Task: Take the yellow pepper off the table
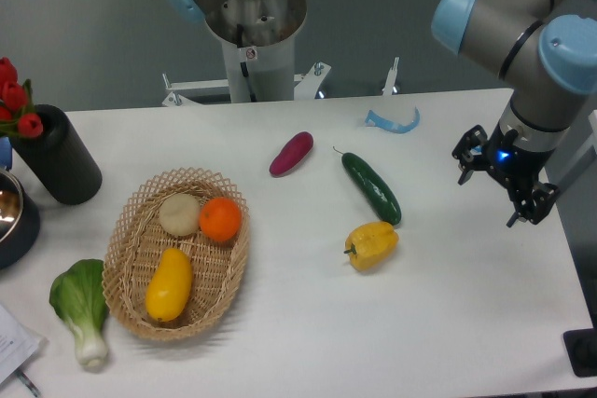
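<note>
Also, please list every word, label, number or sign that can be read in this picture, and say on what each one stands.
None can be read.
Small red and white sticker on the robot base column: too small and blurred to read.
Paper at the lower left edge of the table: no legible text.

My gripper point(522, 200) looks too small and dark to judge its jaw gap. The left edge crops the metal bowl point(9, 212), red tulips point(11, 90) and paper point(14, 347).

Grey wall point(93, 25) behind — plain, even light, no windows.
</note>
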Robot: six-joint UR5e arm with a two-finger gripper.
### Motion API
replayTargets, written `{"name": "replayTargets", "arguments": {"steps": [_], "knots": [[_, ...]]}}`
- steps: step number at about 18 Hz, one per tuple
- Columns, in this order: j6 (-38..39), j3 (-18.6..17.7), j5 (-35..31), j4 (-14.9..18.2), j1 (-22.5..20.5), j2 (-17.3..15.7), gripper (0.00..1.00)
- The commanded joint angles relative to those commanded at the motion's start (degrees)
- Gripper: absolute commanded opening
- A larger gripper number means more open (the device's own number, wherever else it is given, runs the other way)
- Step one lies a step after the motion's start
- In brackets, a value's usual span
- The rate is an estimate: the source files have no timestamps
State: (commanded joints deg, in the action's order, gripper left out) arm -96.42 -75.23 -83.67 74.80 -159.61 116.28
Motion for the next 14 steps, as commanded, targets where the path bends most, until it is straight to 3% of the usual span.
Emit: {"name": "replayTargets", "arguments": {"steps": [3, 5, 7, 11, 12, 14], "knots": [[0.44, -0.44, -0.17, -0.79, 0.53, 0.00, 1.00], [0.70, -2.62, -0.09, -2.62, 1.05, -0.26, 1.00], [2.01, -6.92, 0.26, -9.01, 2.37, -0.61, 1.00], [9.57, -19.04, 1.23, -27.38, 4.04, -2.28, 1.00], [10.10, -20.81, 1.23, -29.60, 4.48, -2.37, 1.00], [9.50, -21.97, 0.01, -29.44, 4.75, -2.20, 1.00]]}}
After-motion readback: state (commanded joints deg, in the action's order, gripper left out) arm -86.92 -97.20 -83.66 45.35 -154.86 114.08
